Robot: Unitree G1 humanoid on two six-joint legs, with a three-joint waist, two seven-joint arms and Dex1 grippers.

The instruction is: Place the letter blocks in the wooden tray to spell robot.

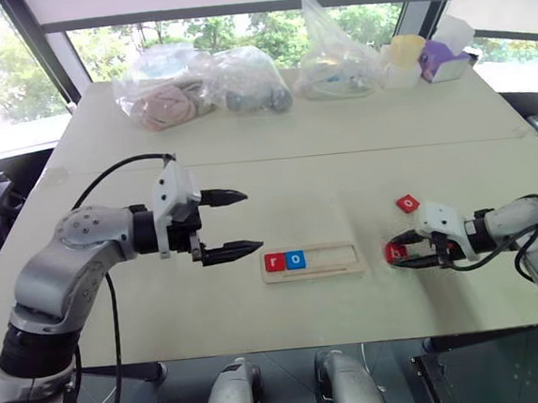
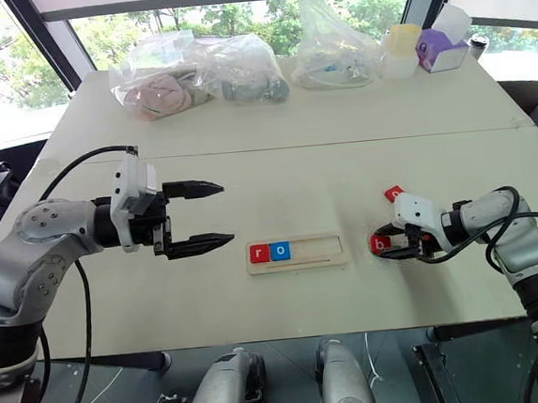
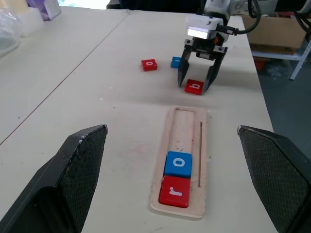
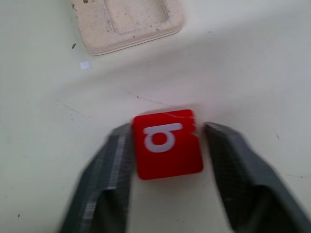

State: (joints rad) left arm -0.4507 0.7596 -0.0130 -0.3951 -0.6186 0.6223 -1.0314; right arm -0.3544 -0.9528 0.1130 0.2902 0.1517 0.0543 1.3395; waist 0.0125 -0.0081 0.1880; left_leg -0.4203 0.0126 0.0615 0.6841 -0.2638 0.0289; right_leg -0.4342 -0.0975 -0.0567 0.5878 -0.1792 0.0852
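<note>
The wooden tray (image 1: 313, 261) lies flat on the worktop (image 1: 293, 152), and it is the reference for everything here. Inside it, at its left end, sit a red r block (image 1: 274, 262) and a blue o block (image 1: 296, 259), touching each other; the other three places of the tray are empty.

To the right of the tray, near but apart from it, the red b block (image 4: 167, 143) lies on the worktop between the jaws of the right gripper (image 3: 196, 87). The jaws are closed around this block, one finger at each side; the block seems not yet lifted. A red o block (image 1: 407, 204) lies a little farther from the tray, and a blue block (image 3: 176, 61) lies close behind the right gripper, its letter not readable.

The left gripper (image 1: 226, 224) hovers to the left of the tray with its jaws wide open, holding nothing.

The risk, as I judge it: the fingers hold the b block only at its thin edges, so it may tilt or slip when it is lifted. It could also arrive turned, so that it rests on the tray's rim or pushes the blue o block.
</note>
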